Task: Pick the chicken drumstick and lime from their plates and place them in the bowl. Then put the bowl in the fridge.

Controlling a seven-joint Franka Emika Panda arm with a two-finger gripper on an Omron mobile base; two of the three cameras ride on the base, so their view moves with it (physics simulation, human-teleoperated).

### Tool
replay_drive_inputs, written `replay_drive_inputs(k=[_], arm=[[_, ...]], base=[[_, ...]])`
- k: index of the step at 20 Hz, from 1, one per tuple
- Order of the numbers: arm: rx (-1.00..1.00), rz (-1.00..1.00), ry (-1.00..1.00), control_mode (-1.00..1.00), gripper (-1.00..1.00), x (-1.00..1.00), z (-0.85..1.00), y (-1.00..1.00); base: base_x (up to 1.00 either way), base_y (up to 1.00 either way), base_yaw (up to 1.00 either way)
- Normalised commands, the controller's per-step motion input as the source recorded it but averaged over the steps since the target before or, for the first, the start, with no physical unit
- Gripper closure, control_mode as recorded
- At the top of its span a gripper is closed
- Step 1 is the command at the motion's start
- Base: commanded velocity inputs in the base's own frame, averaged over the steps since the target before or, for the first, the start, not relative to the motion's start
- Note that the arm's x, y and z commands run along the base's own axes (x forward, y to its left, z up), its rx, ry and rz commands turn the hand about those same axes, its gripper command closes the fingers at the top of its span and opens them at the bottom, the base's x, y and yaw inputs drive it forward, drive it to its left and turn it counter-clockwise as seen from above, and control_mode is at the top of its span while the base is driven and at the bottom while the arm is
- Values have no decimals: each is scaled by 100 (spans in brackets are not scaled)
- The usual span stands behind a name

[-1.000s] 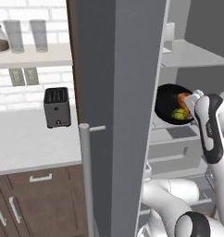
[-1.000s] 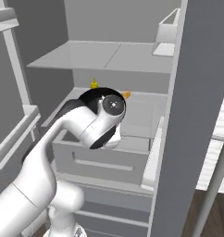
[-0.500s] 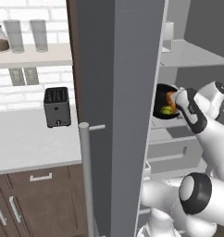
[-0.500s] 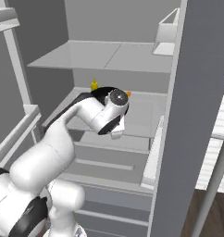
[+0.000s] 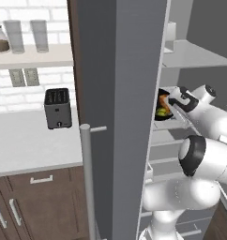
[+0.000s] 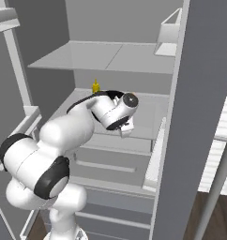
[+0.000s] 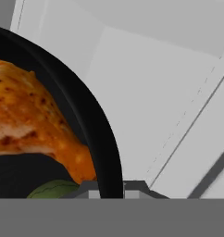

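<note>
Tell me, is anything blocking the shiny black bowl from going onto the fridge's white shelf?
Nothing visible does. The glossy black round bowl with the orange-brown chicken drumstick and green lime is already over the white fridge shelf, whose bare surface lies beside it.

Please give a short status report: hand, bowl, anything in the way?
Hand shut on bowl rim, inside the fridge. Drumstick and lime in bowl. Nothing seen in the way.

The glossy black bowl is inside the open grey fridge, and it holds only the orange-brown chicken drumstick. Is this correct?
Not quite: the glossy black bowl inside the grey fridge holds the orange-brown chicken drumstick and also the dull-green lime, as the hand view shows.
</note>
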Motion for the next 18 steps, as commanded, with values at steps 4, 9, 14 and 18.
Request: replay_drive_inputs(k=[4,9,14,18], arm=[[0,2,2,-100,100,43,-30,0],[-1,0,1,-100,100,38,-35,0],[-1,0,2,-100,100,43,-33,0],[-1,0,0,-100,100,39,-30,0]], base=[[0,0,0],[0,0,0],[0,0,0],[0,0,0]])
